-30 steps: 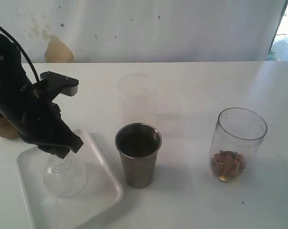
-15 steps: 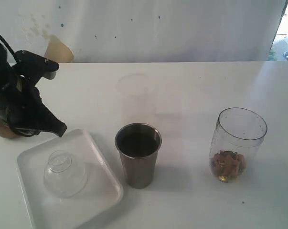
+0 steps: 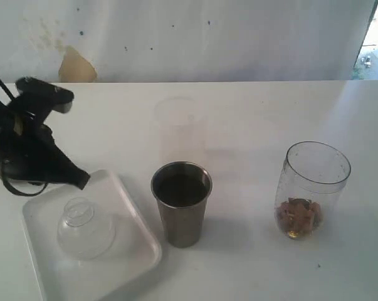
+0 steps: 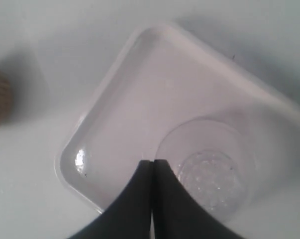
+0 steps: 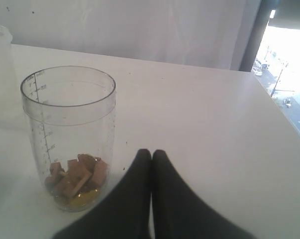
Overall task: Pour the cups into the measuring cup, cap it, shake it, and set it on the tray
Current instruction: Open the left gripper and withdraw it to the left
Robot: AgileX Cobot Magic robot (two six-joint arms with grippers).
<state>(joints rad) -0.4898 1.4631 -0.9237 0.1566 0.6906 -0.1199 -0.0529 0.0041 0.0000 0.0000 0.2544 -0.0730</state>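
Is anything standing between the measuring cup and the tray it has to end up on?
Yes. The steel tumbler stands on the table between the measuring cup and the tray, just beside the tray's edge. The clear dome lid also sits on the tray itself.

The exterior camera looks down from high at the table (image 3: 251, 113). The left wrist camera peers almost straight down past the left gripper (image 4: 152, 162), close above the tray (image 4: 140, 89) (also in the exterior view). The right wrist camera looks nearly level past the right gripper (image 5: 151, 152); the measuring cup (image 5: 67, 134), just ahead, is shared too.
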